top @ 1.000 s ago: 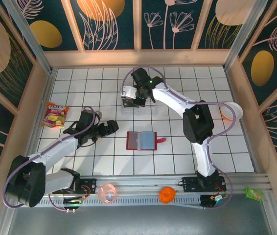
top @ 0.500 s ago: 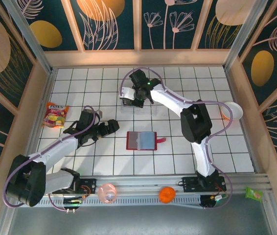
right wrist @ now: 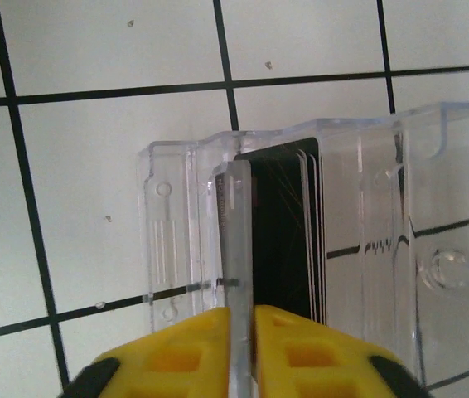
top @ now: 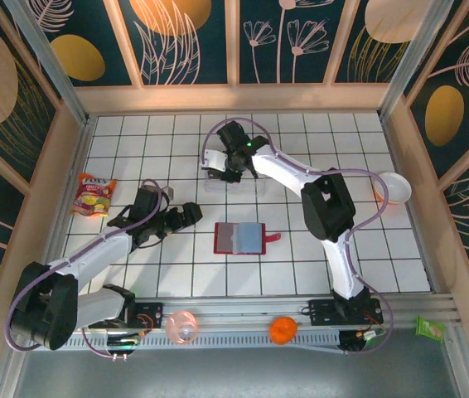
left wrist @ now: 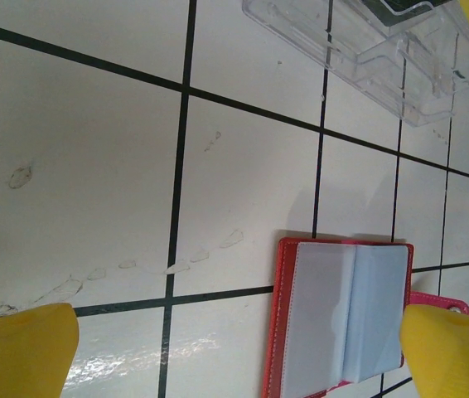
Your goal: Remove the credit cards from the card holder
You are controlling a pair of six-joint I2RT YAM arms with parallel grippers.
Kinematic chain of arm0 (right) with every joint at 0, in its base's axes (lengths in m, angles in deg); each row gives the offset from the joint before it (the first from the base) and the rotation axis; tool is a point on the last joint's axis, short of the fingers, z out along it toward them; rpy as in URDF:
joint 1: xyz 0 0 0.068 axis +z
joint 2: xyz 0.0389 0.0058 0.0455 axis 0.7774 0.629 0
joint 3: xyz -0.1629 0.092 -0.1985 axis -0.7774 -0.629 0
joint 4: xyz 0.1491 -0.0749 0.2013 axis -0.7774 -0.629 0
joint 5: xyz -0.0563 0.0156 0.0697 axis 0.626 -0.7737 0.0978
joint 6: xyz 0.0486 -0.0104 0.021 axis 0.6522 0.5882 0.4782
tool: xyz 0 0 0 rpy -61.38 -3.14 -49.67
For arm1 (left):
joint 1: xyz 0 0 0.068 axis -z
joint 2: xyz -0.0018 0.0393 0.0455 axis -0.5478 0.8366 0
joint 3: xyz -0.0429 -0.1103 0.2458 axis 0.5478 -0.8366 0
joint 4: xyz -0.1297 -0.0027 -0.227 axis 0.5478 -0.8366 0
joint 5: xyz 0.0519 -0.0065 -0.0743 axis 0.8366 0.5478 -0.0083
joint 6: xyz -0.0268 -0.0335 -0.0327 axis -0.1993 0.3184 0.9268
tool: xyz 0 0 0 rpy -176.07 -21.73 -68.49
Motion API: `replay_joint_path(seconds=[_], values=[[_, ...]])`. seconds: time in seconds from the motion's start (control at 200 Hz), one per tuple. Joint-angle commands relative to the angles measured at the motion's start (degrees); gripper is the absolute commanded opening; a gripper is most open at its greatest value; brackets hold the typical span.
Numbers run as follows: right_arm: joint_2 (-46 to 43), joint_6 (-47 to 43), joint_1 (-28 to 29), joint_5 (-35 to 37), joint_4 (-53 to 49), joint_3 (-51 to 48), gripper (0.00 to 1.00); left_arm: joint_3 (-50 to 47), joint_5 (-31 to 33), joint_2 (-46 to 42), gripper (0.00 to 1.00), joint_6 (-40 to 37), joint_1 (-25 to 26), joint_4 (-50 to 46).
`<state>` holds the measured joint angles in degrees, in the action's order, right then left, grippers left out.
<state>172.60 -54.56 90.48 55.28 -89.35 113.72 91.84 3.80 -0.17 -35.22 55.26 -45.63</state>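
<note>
Top view: the red wallet [top: 239, 238] lies open on the counter [top: 384, 265], with the left end effector [top: 186, 215] near it and the right end effector [top: 223, 171] at a clear tray [top: 251, 185]
Left wrist: the fingers [left wrist: 19, 352] are spread wide
Right wrist: the end effector is narrow, pinching a grey card [right wrist: 236, 240] upright in the tray beside dark cards [right wrist: 280, 240]

— From where do we look overhead?
— From above and behind the arm bases [top: 338, 312], down on the whole tabletop [top: 135, 141]. The card holder [top: 239, 238] sits mid-view, far off and small.
— And our left wrist camera?
— Just left of the card holder, looking down across the tiles towards it, much nearer. The clear tray [left wrist: 367, 50] beyond the card holder shows at the top edge.
— The right wrist?
— Straight down along its jaws, very close on that tray, a credit card [right wrist: 236, 240] edge-on before the lens.
— What do we share?
— The tray in all three; the card holder overhead and at the left wrist.
</note>
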Motion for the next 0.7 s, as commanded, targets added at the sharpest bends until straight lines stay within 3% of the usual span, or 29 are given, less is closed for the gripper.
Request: replay_joint_path(seconds=[0.0, 0.165, 0.35, 0.475, 0.591, 0.696], values=[[0.03, 2.72, 0.02, -0.02, 4.32, 0.33, 0.26, -1.02, -1.23, -0.2, 0.99, -0.08, -0.42, 0.85], [-3.71, 7.88, -0.26, -2.03, 9.73, 0.03, 0.35, -1.05, -1.32, -0.79, 0.99, 0.37, -0.42, 1.73], [-13.83, 20.4, -0.36, -2.09, 24.26, -9.14, 0.4, 1.42, 0.84, -2.1, 0.99, 0.12, -0.42, 2.45], [-23.04, 34.32, -0.96, -4.13, 35.89, -19.6, 0.59, 4.51, 4.78, -2.36, 0.99, -0.81, -0.4, 4.07], [-31.99, 47.48, -1.98, -3.62, 47.74, -32.07, 0.64, 7.53, 9.64, -1.15, 0.99, -1.87, -0.42, 4.75], [-39.39, 55.95, -1.96, 3.33, 52.58, -41.68, 0.65, 9.42, 13.73, -0.33, 0.99, -2.82, -0.41, 6.77]])
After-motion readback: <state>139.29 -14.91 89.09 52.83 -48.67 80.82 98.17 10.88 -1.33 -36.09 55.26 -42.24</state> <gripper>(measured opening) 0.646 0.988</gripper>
